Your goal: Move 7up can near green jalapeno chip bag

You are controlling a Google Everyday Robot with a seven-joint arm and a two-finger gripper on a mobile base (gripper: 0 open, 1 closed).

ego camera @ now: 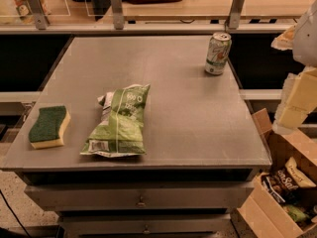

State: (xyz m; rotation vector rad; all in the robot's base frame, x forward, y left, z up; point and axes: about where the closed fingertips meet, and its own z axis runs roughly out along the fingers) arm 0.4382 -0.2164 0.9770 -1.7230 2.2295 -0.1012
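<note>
7up can left of gripper, apart

Matt plastic claw, far right

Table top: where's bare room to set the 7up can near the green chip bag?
Widest bare patch: right of the green jalapeno chip bag, running up to the 7up can at the far right corner. Tightest: the strip between bag and sponge. The gripper hangs beyond the table's right edge.
</note>
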